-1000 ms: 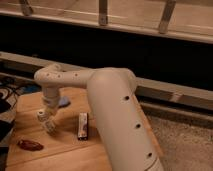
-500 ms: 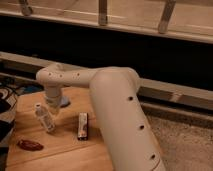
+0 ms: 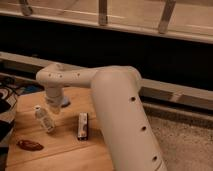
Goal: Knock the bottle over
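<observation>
The bottle [image 3: 44, 119] is small and whitish-clear with a pale cap. It is on the wooden table [image 3: 60, 150] at the left and leans, with its cap toward the upper left. My gripper [image 3: 53, 106] hangs from the white arm [image 3: 120, 115] just above and to the right of the bottle, close to or touching its upper part.
A pale rectangular block with a dark strip [image 3: 83, 126] lies right of the bottle. A reddish-brown oblong object [image 3: 30, 145] lies near the table's front left. Dark cables and gear [image 3: 6, 100] sit at the left edge. A speckled floor [image 3: 185, 145] is on the right.
The bottle leans more than a second ago and has shifted slightly. The gripper stays right above it, and the arm has barely moved.
</observation>
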Available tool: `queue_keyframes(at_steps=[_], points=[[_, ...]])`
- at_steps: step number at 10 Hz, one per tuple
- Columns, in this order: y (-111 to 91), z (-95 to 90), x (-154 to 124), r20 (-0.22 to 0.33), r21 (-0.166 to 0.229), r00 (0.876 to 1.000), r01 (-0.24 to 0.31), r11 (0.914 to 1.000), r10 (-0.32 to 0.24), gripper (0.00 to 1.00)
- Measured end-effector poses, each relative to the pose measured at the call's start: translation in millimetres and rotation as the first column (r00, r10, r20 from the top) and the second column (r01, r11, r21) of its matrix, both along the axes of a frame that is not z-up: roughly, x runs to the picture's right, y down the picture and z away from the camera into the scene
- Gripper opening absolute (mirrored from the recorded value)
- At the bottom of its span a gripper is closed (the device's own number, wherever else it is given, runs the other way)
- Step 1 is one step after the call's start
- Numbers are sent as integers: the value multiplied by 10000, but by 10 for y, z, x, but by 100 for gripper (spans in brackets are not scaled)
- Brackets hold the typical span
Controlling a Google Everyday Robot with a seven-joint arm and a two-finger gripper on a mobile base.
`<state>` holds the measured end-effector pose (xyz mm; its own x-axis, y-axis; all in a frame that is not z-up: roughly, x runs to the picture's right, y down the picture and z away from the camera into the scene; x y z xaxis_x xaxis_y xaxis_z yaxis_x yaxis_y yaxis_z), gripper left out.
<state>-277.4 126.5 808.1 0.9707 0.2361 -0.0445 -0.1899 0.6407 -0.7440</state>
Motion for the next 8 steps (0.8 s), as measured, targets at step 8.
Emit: queue_keyframes(at_steps=[8], points=[[265, -135, -372, 861, 98, 9939, 690, 9976, -696, 0]])
